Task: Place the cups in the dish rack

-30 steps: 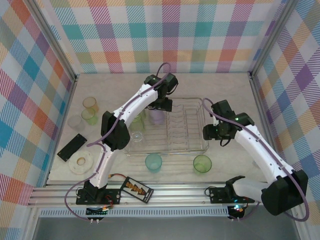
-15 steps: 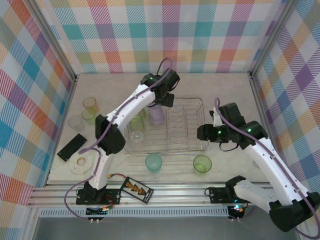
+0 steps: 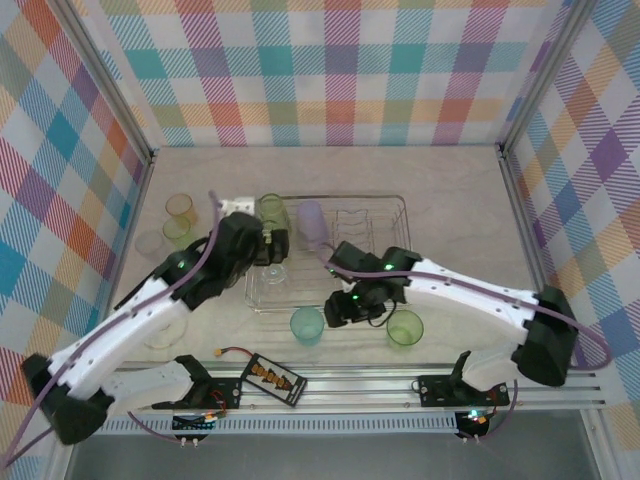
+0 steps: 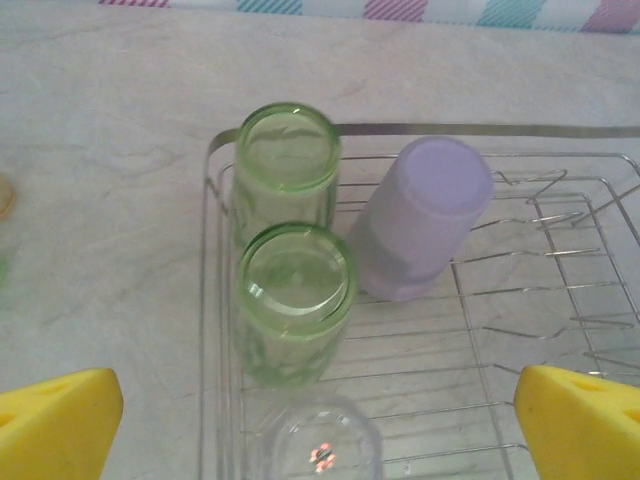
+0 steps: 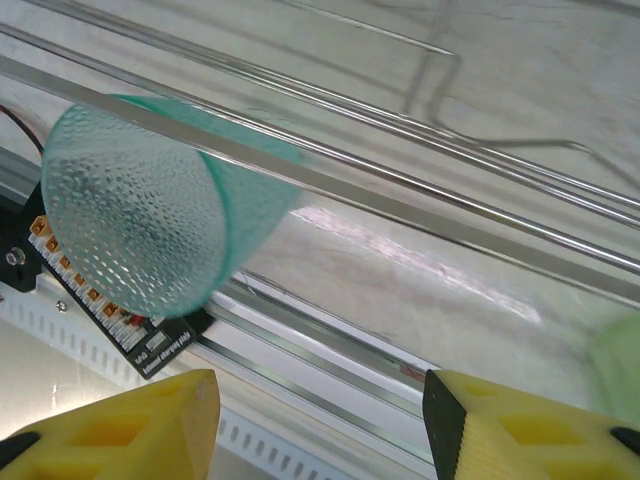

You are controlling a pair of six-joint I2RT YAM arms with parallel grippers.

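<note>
1. The dish rack sits mid-bench. Its left end holds two light green cups, a tilted lilac cup just beside them and a clear cup at the near end.
2. A teal cup and a lone green cup stand on the bench just in front of the rack.
3. An orange cup stands left of the rack, well apart from it.
4. The left hand hangs over the rack's left end, fingers spread wide, holding nothing.
5. The right hand is low by the rack's near edge, fingers partly apart and empty, with the teal cup just ahead.
</note>
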